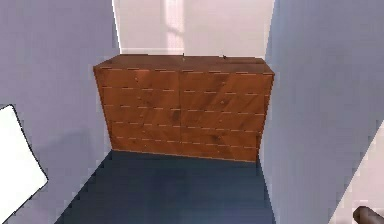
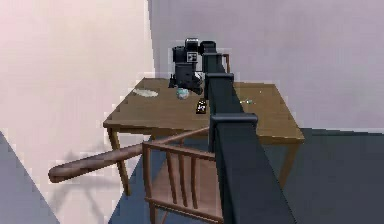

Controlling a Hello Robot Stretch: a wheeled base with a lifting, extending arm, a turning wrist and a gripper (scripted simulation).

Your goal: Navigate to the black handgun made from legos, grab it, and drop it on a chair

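- While the dark arm (image 2: 235, 150) rises from the arm side view's bottom edge and reaches across a wooden table (image 2: 275, 120), the gripper (image 2: 183, 78) stands at its far end. It is above the table's far side, just below two white marked squares (image 2: 190, 57).
- A small pale-blue thing (image 2: 183, 93) lies on the tabletop right at the gripper's fingers, so I cannot tell whether the gripper holds anything.
- A small dark object (image 2: 202, 105) lies on the tabletop just left of the arm, on the near side of the gripper. Its colour fits the black handgun, but its shape is too small to make out.
- A pale flat thing (image 2: 147, 92) lies near the table's far left corner, and a small greenish thing (image 2: 246, 100) lies right of the arm.
- A wooden chair (image 2: 178, 165) with a slatted back stands at the table's near edge, its right side hidden behind the arm.
- A brown bat-shaped club (image 2: 95, 163) slants low beside the table's near left leg.
- Ahead in the forward view, a wooden dresser (image 1: 185, 105) with rows of drawers stands against a white wall (image 1: 200, 25), between two blue-grey walls, on a dark blue floor (image 1: 170, 190).
- A white slanted shape (image 1: 15, 150) cuts into the forward view's left edge.
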